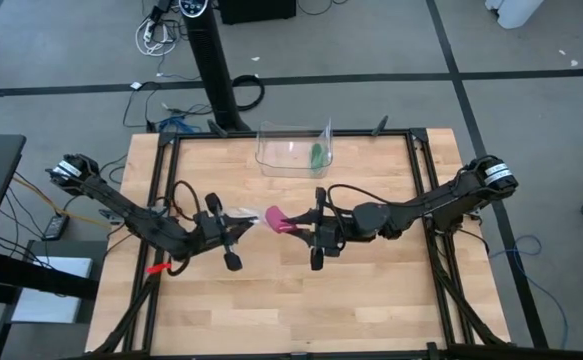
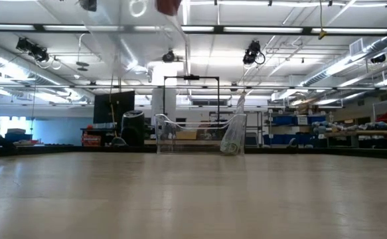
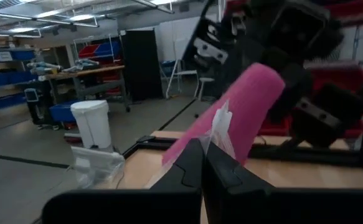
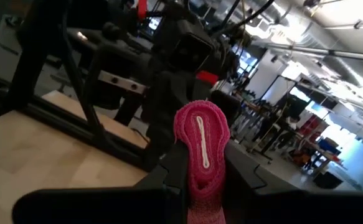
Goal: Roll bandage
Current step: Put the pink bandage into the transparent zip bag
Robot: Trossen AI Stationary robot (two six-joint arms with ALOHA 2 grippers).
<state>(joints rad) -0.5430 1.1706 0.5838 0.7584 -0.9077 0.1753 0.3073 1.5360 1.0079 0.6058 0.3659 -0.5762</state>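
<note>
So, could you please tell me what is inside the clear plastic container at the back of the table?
Inside the clear container lies one small green item, against its right end. Nothing else shows in it from above; the underside of the green item is hidden.

light: bright overhead strips | glare: ceiling | blur: wrist-view foregrounds

Overhead looks down, low level, wrists close on bandage (image 4: 201,155)

A wooden table (image 1: 371,300) carries a clear container (image 1: 291,150), possibly plastic.
</note>
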